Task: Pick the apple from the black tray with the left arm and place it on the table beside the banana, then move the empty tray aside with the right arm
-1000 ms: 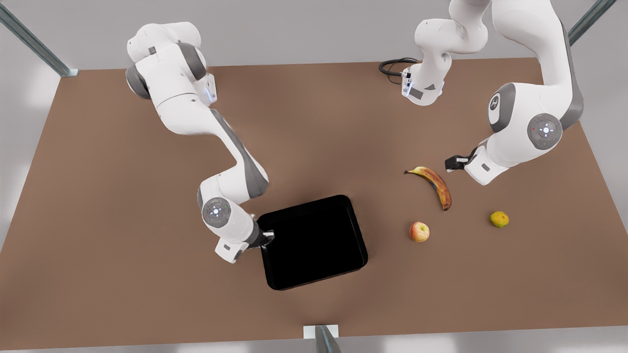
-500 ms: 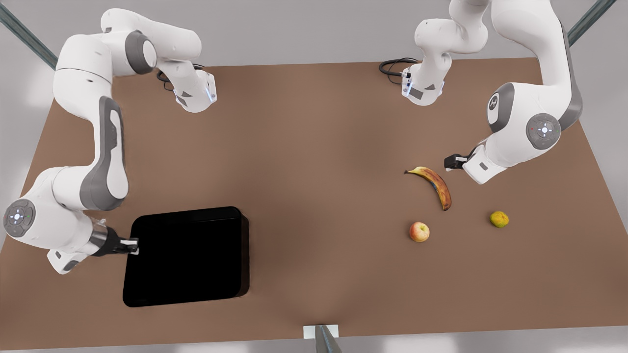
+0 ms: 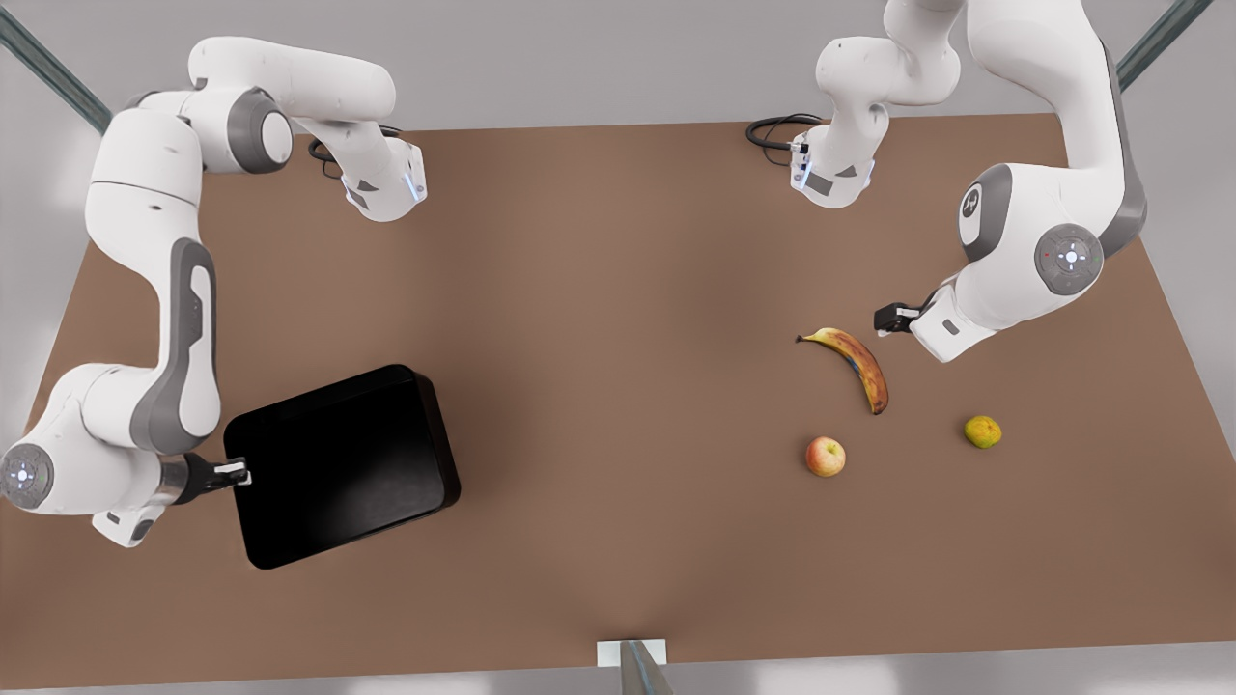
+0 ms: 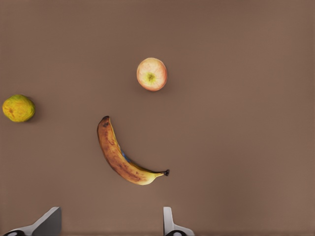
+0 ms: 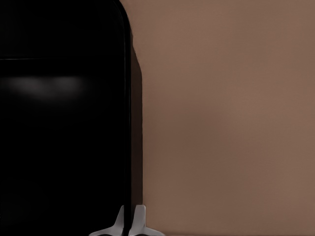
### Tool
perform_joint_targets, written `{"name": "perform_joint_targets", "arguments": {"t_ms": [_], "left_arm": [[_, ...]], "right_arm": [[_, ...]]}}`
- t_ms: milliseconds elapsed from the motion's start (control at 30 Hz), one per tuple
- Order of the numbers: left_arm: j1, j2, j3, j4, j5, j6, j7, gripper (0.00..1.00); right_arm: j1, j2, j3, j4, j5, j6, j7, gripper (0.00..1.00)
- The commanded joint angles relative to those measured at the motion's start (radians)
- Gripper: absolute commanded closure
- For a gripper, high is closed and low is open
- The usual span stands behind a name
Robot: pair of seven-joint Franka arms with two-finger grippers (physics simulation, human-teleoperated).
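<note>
At the lower left of the front view, the black tray (image 3: 340, 465) is pinched by its rim in the right hand (image 3: 238, 473), the move-aside step nearly done; release is called for next. At right, the apple (image 3: 826, 456) sits on the worktop (image 3: 618, 290) near the banana (image 3: 857, 363), under the waiting left hand (image 3: 886, 319), spread and empty.

Apple (image 4: 151, 74) near banana (image 4: 123, 156) on table (image 4: 246, 123); left tool (image 4: 110, 221) open above.

Two big white arms (image 3: 145, 319) with grey bands at the bends; round grey caps with little lights; black cables (image 3: 772, 130) at the bases
</note>
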Motion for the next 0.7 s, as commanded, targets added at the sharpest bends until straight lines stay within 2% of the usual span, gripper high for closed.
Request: {"name": "perform_joint_targets", "arguments": {"t_ms": [0,333,367,467,500,533,667], "left_arm": [[0.0,0.002,0.0,0.004,0.001,-0.002,0.016,0.0],[0.0,0.008,0.0,0.015,0.004,-0.002,0.022,0.0],[0.0,0.011,0.0,0.02,0.004,-0.005,0.019,0.0],[0.0,0.017,0.0,0.026,0.002,-0.005,0.017,0.0],[0.0,0.017,0.0,0.026,0.002,-0.005,0.019,0.0],[0.0,0.017,0.0,0.026,0.004,-0.005,0.017,0.0],[0.0,0.017,0.0,0.026,0.004,-0.005,0.017,0.0]], "right_arm": [[-0.005,0.006,0.0,0.0,-0.021,0.002,-0.254,1.0],[-0.005,0.049,0.0,0.003,-0.02,0.028,-0.254,1.0],[-0.005,0.049,0.0,0.003,-0.02,0.028,-0.253,0.93],[-0.005,0.047,0.0,0.003,-0.02,0.028,-0.245,0.47],[-0.005,0.047,0.0,0.003,-0.02,0.028,-0.242,0.03],[-0.005,0.047,0.0,0.003,-0.02,0.028,-0.244,0.0],[-0.005,0.04,0.002,0.006,-0.009,0.013,-0.215,0.0]]}}
